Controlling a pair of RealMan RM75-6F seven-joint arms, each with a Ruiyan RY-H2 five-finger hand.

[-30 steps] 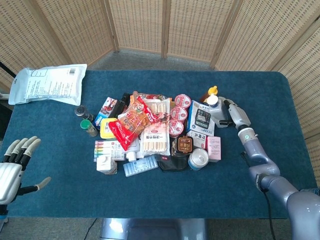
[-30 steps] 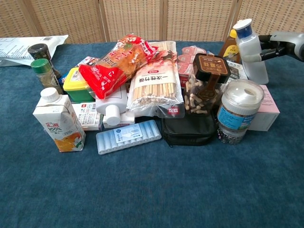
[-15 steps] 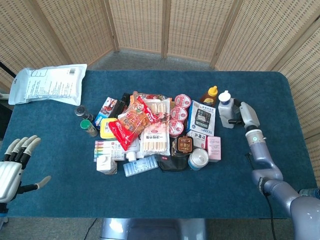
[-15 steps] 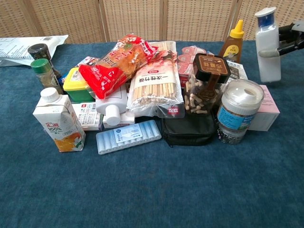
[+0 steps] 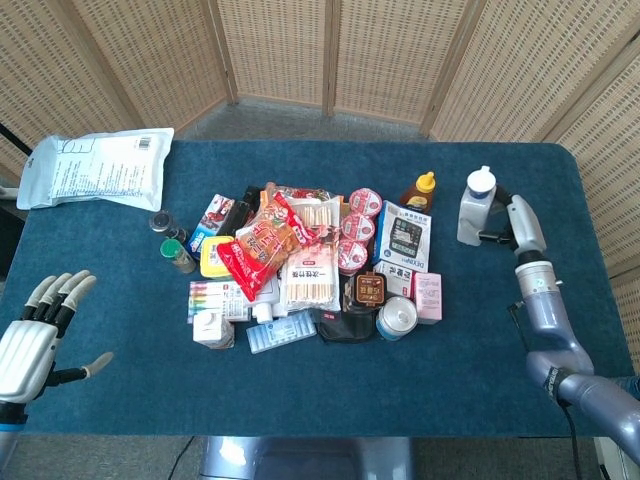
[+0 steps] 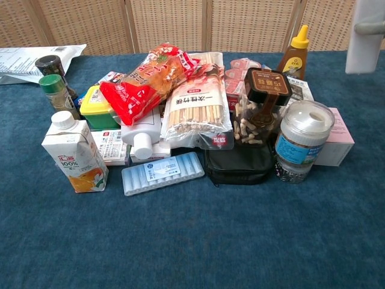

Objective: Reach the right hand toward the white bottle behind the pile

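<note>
Woven cane screens close off the back of the room, and in front of them the blue desk (image 5: 520,380) carries the pile (image 5: 310,265) of snacks and jars at its middle. My right hand (image 5: 518,226) now holds the white bottle (image 5: 475,207) well clear of that pile, out toward the right side of the desk; 1 second ago the bottle stood just behind the pile, close beside the honey bottle (image 5: 419,190), and half a second ago it was already partway out. In the chest view only the lower body of the bottle shows, at the top right corner, with 1 of my fingers (image 6: 370,27) wrapped across it, higher in the frame than before, so I judge it lifted off the desk and not merely slid. The fingers are closed around the bottle's body, which stays upright with its cap on top. The honey bottle, the jar with the white lid (image 6: 302,140) and the pink box (image 6: 339,142) look undisturbed. My left hand (image 5: 40,335) hovers at the near left edge, fingers spread and holding nothing, little moved. For the task, the reach looks more than done: the bottle is gripped and carried out from behind the pile.
</note>
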